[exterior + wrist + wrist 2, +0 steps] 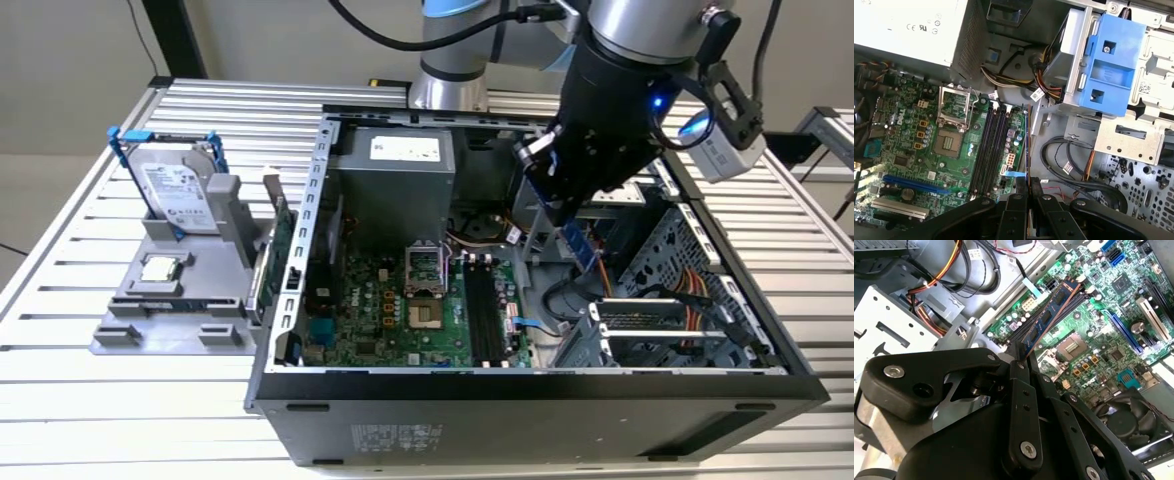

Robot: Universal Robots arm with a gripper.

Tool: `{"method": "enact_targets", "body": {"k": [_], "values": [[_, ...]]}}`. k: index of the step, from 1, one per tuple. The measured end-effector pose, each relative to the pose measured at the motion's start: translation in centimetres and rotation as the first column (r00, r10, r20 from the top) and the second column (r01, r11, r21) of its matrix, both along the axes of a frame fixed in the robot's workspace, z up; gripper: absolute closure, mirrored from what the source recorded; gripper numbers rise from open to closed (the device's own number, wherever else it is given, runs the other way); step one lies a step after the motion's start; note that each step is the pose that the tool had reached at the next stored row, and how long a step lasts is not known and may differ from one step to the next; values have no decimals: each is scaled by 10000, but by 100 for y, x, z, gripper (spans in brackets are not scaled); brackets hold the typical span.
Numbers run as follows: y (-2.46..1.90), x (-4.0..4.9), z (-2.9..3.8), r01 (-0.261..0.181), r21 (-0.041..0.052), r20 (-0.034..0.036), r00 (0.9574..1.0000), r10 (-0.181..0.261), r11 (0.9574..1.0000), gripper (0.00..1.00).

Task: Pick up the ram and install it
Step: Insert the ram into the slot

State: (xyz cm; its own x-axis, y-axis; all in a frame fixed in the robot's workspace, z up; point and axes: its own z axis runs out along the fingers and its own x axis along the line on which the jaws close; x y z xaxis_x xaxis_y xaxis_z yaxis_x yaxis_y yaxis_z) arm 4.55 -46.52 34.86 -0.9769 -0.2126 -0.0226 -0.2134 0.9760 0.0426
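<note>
Well, claw (571, 212): we found its black fingers closed tight on one end of the ram.
Ram (578, 243): it hung down from the claw inside the open computer case (534, 405), held in the air and touching nothing else that we could see.
Ram in the second wrist view: we saw a blue stick (1051, 315) with dark chips reaching out from the claw (1021, 359) over the motherboard (1099, 335).
Ram in the first wrist view: we saw it edge-on, as a thin line (1027, 145) rising from the claw (1028, 186), just beside the motherboard's (929, 140) edge.
Memory slots (483, 312): these long black slots lay toward the exterior view's left of the ram, and the ram was not seated in them; in the first wrist view they (990, 150) ran near the ram's line.
Drive cage (694, 262): it stood toward the exterior view's right of the ram, so the ram hung between motherboard (400, 310) and cage.
Power supply (400, 160): it sat at the far end of the case.
Bench (80, 400): it carried the case and, to the exterior view's left, a hard drive (171, 190) upright in a grey holder.
</note>
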Motion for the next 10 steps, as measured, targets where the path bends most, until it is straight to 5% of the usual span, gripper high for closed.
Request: {"method": "enact_targets", "body": {"k": [10], "values": [[0, 0, -26, 9, -37, 0, 10000, -9, 10000, 100]]}}
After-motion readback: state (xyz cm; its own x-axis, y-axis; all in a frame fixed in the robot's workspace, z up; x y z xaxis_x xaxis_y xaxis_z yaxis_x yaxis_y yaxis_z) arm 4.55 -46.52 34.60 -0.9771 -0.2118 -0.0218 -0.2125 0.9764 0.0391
